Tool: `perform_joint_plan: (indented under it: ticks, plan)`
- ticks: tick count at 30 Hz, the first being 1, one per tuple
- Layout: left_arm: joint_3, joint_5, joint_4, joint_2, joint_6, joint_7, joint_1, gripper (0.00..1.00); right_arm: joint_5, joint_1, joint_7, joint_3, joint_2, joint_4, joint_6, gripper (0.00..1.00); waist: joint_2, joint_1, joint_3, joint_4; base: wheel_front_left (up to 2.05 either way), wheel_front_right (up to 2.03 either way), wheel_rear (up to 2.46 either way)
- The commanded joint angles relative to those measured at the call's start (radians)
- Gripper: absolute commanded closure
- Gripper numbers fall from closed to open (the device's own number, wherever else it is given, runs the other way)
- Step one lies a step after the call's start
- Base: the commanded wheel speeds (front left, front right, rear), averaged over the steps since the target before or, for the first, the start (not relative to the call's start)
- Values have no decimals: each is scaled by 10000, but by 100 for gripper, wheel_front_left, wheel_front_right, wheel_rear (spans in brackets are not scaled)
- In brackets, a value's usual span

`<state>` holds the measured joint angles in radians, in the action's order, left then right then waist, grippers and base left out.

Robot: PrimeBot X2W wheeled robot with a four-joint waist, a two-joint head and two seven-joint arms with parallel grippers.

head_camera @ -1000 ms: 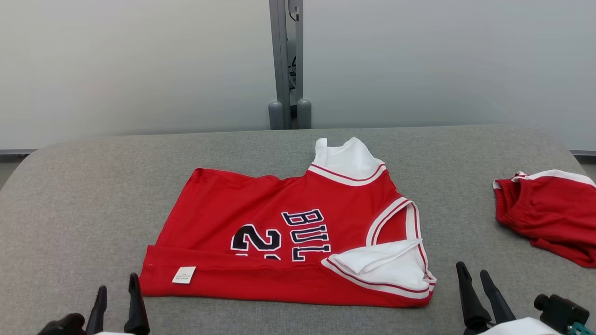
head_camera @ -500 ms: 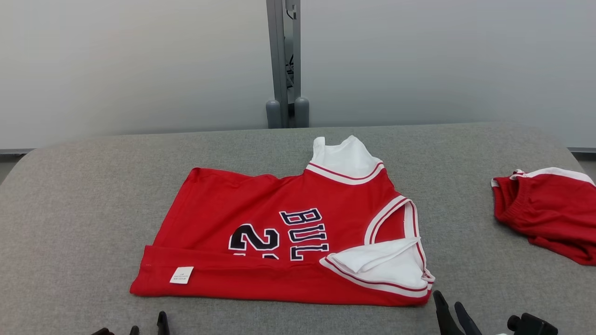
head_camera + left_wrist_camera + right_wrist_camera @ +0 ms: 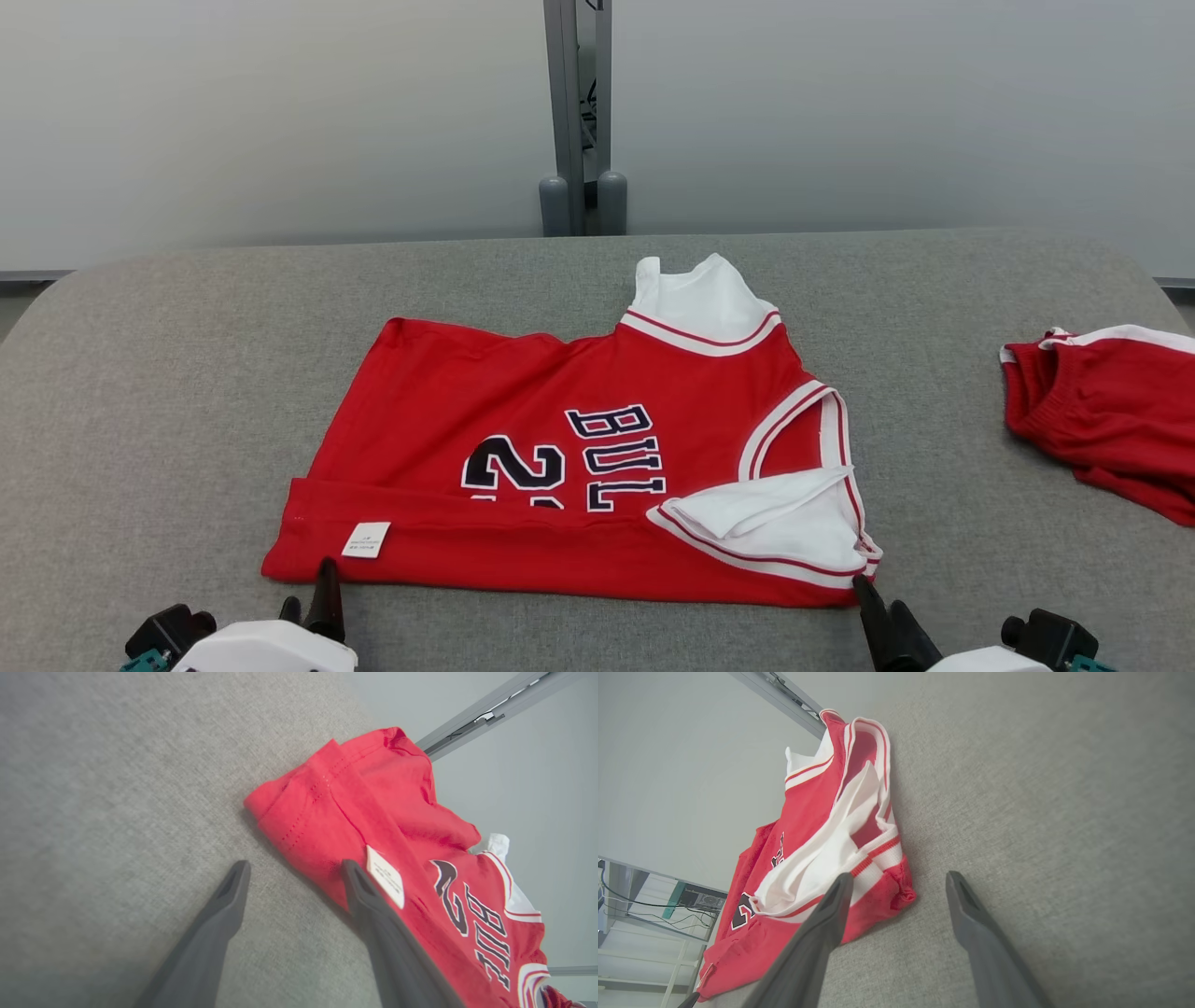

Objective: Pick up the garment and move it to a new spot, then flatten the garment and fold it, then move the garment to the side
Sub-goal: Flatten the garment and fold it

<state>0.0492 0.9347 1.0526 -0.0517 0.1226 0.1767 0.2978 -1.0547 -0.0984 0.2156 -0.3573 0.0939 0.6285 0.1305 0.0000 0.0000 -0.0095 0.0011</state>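
Both grippers sit at the near edge of the red basketball jersey [image 3: 579, 467], which lies folded lengthwise on the grey padded table [image 3: 140, 392], just ahead of both sets of fingers. The left gripper [image 3: 308, 583] is at the jersey's hem corner and the right gripper [image 3: 878, 595] at its armhole corner. Each has its two dark fingers spread wide and holds nothing.

The head view alone takes in the whole layout. There is one jersey, with "BUL" and part of a number showing above the fold. A second red garment, a pair of shorts [image 3: 1102, 411] with white trim, lies well off to the right gripper's outer side, apart from the jersey. Beyond the table stands one grey post [image 3: 574, 103] with two rounded grey caps [image 3: 553, 205] at its foot, against a pale wall [image 3: 280, 121].

The left wrist view gives what the head view cannot. One finger lies over bare grey fabric and the other over the red hem, its tip just beside the single white label [image 3: 385, 883]. The doubled hem corner lies between and just past the fingertips. Whether that finger presses the cloth I cannot tell.

The right wrist view shows the same split: one finger is over the white-and-red trim of the corner, the other over bare table. It also shows shelving with cables [image 3: 649, 947] past the table's far end.
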Motion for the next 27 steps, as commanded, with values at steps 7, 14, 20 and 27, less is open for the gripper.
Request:
perform_joint_plan:
  ticks: [7,14,20,27]
  plan:
    - [552,1384,266,47,64,-872,501,0,-804,-327,-373,-333,210,-72,7,0,0,0,270,15,0,0,0]
    - [899,2128,232,57,63,-950,666,0,-1243,-647,-336,-700,301,-75,7,0,0,0,451,19,0,0,0]
    - [1184,2302,268,58,65,-816,815,0,-1695,-846,-199,-916,357,-105,7,0,0,0,546,63,0,0,0]
    - [1284,2456,473,-2,66,-644,1136,0,-2124,-1014,-224,-1231,439,-70,7,0,0,0,672,69,0,0,0]
